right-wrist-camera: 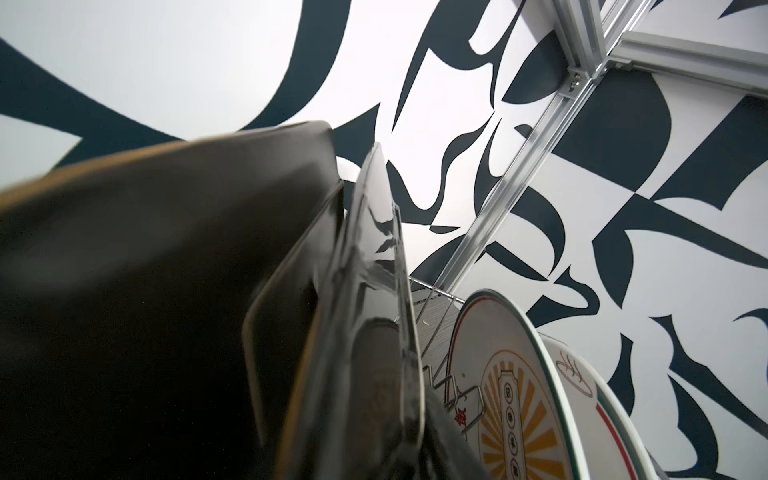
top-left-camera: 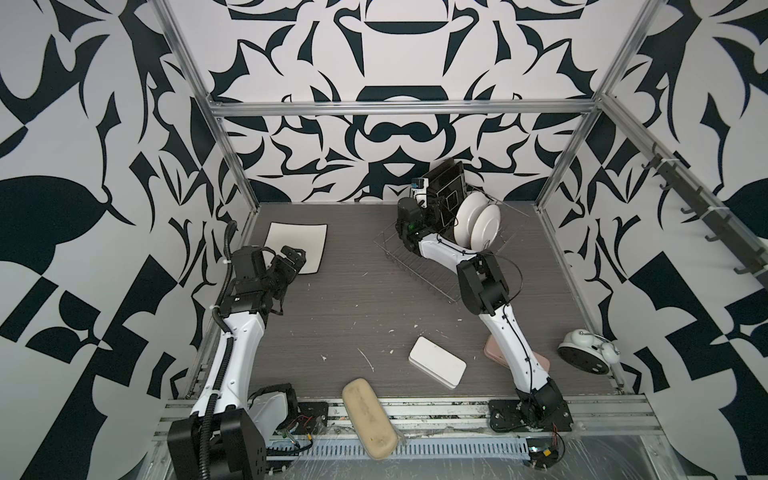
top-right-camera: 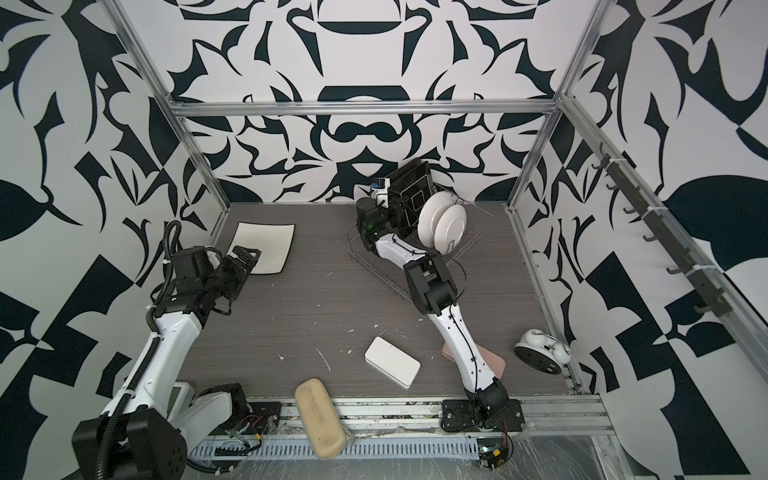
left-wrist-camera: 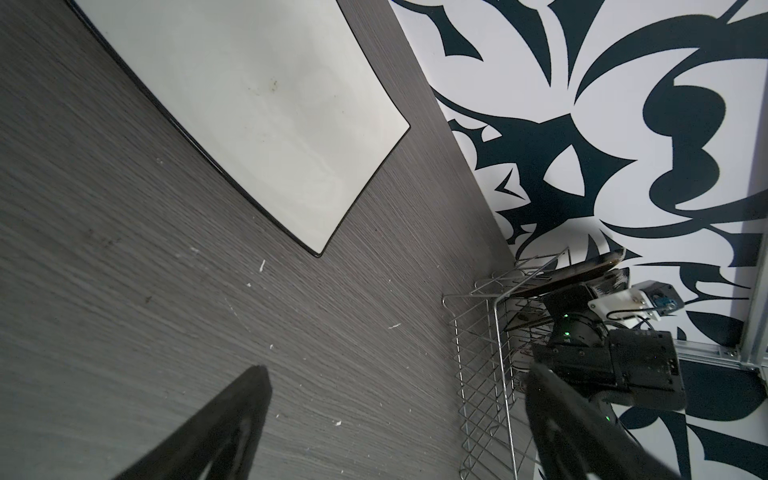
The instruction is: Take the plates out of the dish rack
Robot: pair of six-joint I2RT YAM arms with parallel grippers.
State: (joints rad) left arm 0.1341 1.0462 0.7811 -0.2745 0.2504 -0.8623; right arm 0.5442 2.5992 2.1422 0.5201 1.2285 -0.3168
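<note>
The silver wire dish rack (top-left-camera: 415,266) (top-right-camera: 374,257) (left-wrist-camera: 486,353) stands at the back right. Two black square plates (top-left-camera: 449,183) (top-right-camera: 411,187) lean upright in its far end. Beside them stand two round white plates (top-left-camera: 471,220) (top-right-camera: 436,220) with printed faces (right-wrist-camera: 498,395). My right gripper (top-left-camera: 434,203) (top-right-camera: 395,203) (right-wrist-camera: 395,436) reaches into the rack with the nearer glossy black plate (right-wrist-camera: 365,249) between its jaws; one finger is hidden behind it. A white square plate (top-left-camera: 297,245) (top-right-camera: 266,245) (left-wrist-camera: 249,104) lies flat at the back left. My left gripper (top-left-camera: 294,257) (top-right-camera: 247,253) (left-wrist-camera: 397,374) hangs open over its near edge, holding nothing.
Towards the front lie a white rounded box (top-left-camera: 437,368), a tan case (top-left-camera: 369,417) on the front rail, and a pink item (top-left-camera: 494,349) under the right arm. An alarm clock (top-left-camera: 586,353) sits at the right edge. The back wall is close behind the rack.
</note>
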